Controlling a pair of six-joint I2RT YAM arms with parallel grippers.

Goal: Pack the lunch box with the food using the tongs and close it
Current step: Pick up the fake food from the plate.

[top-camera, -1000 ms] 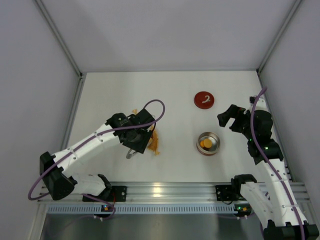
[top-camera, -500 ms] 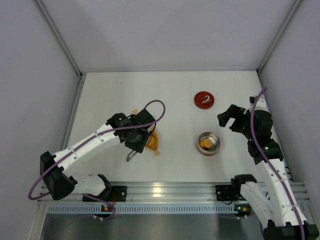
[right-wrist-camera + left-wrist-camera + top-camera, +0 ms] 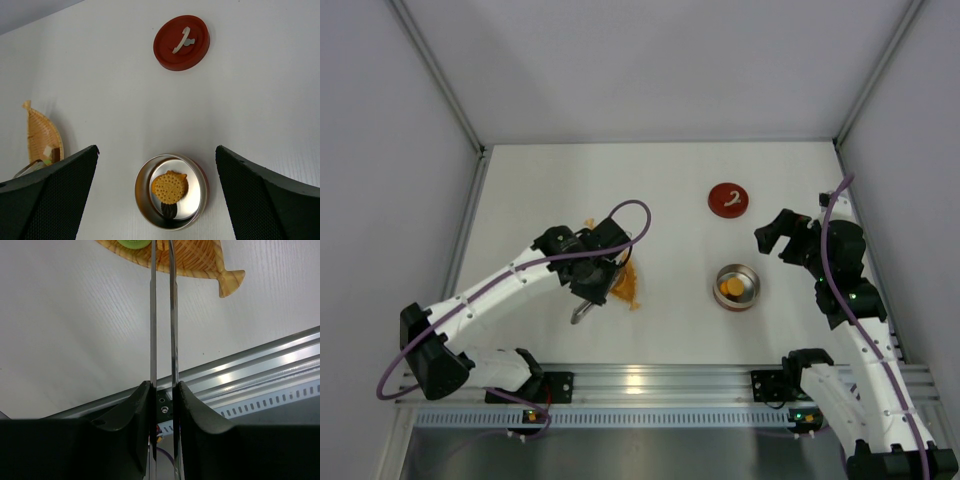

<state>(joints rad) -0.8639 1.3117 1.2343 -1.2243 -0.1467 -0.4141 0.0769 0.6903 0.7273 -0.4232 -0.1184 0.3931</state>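
My left gripper [image 3: 592, 285] hangs over the orange woven dish [image 3: 628, 288], shut on the tongs [image 3: 152, 315]. Both thin silver arms run almost parallel from between the pads [image 3: 140, 405] up past the frame's top edge, next to a green piece of food [image 3: 132, 243]; the tips are out of view. The tongs' joined end [image 3: 580, 313] pokes out toward the near rail. The steel lunch box [image 3: 171, 191] stands open with a round orange biscuit [image 3: 170, 187] inside. Its red lid [image 3: 181, 36] lies flat farther back. My right gripper [image 3: 156, 150] is open to the right of the tin and farther back, holding nothing.
The woven dish [image 3: 42, 135] holds a few small pieces of food [image 3: 48, 151]. An aluminium rail [image 3: 260, 365] runs along the table's near edge. White walls close in the table at the left, right and back.
The left gripper's jaws have closed in on the tongs and pressed the two arms closer together. The right arm has stayed still.
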